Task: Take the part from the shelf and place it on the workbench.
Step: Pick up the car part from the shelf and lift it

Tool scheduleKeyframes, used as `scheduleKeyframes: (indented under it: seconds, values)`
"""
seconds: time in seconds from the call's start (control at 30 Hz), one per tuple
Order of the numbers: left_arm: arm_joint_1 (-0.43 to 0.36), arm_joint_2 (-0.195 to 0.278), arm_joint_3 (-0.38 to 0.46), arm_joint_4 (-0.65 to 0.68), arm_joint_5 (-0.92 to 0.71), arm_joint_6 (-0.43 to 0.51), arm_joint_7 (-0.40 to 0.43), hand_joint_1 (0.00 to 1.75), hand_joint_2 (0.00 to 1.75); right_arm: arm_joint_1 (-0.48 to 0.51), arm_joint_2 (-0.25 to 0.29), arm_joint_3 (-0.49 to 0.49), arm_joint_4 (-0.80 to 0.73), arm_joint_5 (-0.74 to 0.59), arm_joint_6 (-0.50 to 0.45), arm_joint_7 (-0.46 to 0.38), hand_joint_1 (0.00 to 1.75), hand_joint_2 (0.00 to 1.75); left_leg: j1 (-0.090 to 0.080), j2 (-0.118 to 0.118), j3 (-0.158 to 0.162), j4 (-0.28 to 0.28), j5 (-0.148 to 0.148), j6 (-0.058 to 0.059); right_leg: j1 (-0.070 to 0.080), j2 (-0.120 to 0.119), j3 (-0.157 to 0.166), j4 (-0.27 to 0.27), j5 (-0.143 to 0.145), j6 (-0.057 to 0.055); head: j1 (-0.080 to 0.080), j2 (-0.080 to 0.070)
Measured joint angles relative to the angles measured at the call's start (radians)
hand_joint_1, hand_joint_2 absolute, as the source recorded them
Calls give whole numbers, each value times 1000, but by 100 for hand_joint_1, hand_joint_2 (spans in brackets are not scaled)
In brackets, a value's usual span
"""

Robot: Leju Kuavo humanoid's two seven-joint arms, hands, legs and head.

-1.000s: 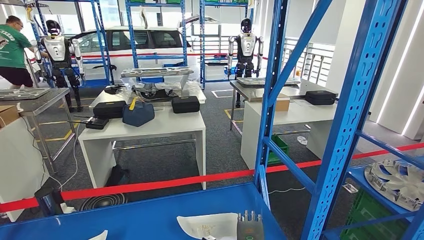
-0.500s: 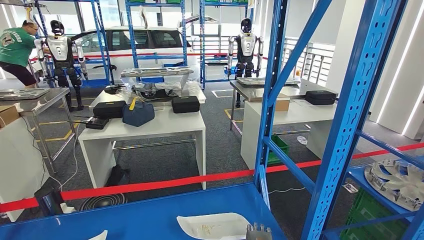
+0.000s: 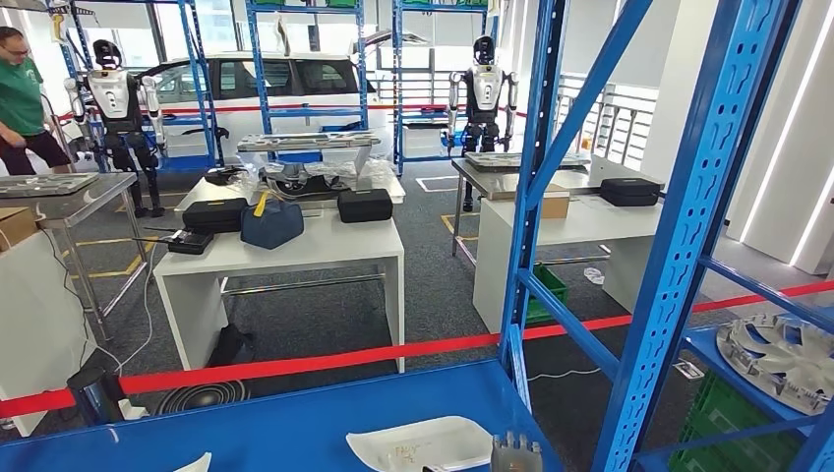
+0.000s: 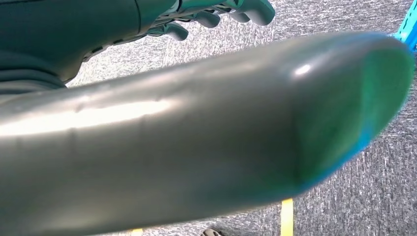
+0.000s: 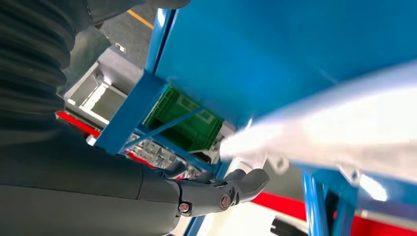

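Observation:
A flat white part (image 3: 413, 442) lies on the blue shelf board (image 3: 275, 423) at the bottom of the head view. My right hand (image 3: 515, 452) pokes up at the board's front edge, fingertips just right of the part's end. In the right wrist view the part (image 5: 344, 123) is a bright blur close by, with the hand's dark fingers (image 5: 231, 189) stretched out beside it and nothing between them. My left hand (image 4: 216, 14) hangs over the grey carpet, fingers apart from the thumb (image 4: 196, 137), holding nothing.
Blue shelf uprights (image 3: 688, 216) rise at right, with a silver wheel-like part (image 3: 777, 359) on a lower shelf and a green crate (image 3: 733, 428) beneath. Red tape (image 3: 325, 362) runs across the aisle. White tables (image 3: 285, 251) with black cases stand beyond. A person (image 3: 20, 98) stands far left.
My right hand has sunk from well above the shelf edge to only its fingertips showing, uncovering more of the white part. The person at far left has shifted about.

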Motion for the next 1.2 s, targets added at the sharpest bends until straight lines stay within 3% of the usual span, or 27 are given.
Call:
scheduleKeyframes:
  seconds: [1.0, 1.2]
  values:
    - [-1, -5, 0, 2, -12, 1, 13, 0, 0, -85, 44, 61, -90, 54, 71, 2, 0, 175, 0, 0, 0, 0, 0, 0, 0, 0, 0, 0, 0, 0, 0, 0]
    - [0, -6, 0, 2, -19, 3, 14, 0, 0, -96, 78, 142, -77, 124, -4, 1, 0, 175, 1, 0, 0, -1, 0, 0, 1, 0, 0, 0, -1, -1, 0, 0]
